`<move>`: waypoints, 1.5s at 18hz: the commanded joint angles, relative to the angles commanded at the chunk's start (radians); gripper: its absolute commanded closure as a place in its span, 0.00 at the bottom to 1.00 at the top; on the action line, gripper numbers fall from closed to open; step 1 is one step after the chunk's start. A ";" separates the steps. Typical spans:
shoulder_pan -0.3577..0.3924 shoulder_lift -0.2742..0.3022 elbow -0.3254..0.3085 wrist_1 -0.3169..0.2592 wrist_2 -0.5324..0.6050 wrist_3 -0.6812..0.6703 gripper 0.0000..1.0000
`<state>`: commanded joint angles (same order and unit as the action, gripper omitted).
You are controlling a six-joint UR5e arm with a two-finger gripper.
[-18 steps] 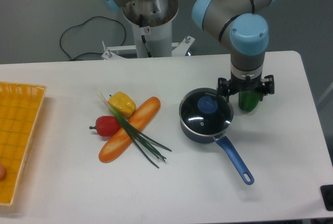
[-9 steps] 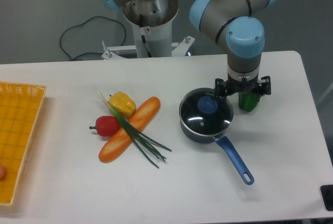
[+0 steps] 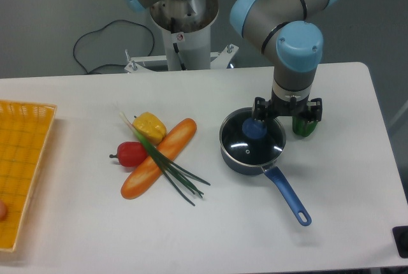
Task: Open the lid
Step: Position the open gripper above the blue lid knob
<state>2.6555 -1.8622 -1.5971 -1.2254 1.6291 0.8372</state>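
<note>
**Lid still on the pan, tool nearing the knob**

White bench [image 3: 331,223] under a grey wall, with the arm's pedestal at the back edge and a cable trailing behind it. On the bench sits a dark blue saucepan [image 3: 252,157], handle pointing toward the near right corner, and the lid [image 3: 252,140] lies flat and seated on its rim, blue knob [image 3: 255,129] in the middle. So nothing of the opening is done yet, as far as I can see.

From where I stand the tool [image 3: 287,109] hangs above the far right edge of the pan, a little to the right of the knob rather than over it. It grips nothing. Its fingers look spread, though the wrist hides much of them, so I cannot tell how wide. A green pepper [image 3: 304,126] stands just behind it.

Left to do, by my reckoning: centre over the knob, come down, close on it and lift the lid clear.

Off to the left lie a baguette [image 3: 159,158], spring onions [image 3: 167,165], a yellow pepper [image 3: 149,125], a red pepper [image 3: 131,153] and a yellow basket [image 3: 22,159].
</note>
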 joint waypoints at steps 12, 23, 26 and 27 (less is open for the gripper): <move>-0.054 0.017 -0.001 -0.053 -0.032 0.235 0.00; -0.062 0.029 -0.040 -0.014 0.028 0.163 0.00; -0.063 0.021 -0.049 0.006 0.014 0.189 0.00; -0.063 0.020 -0.058 0.020 0.011 0.195 0.00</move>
<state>2.5924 -1.8423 -1.6551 -1.2058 1.6399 1.0323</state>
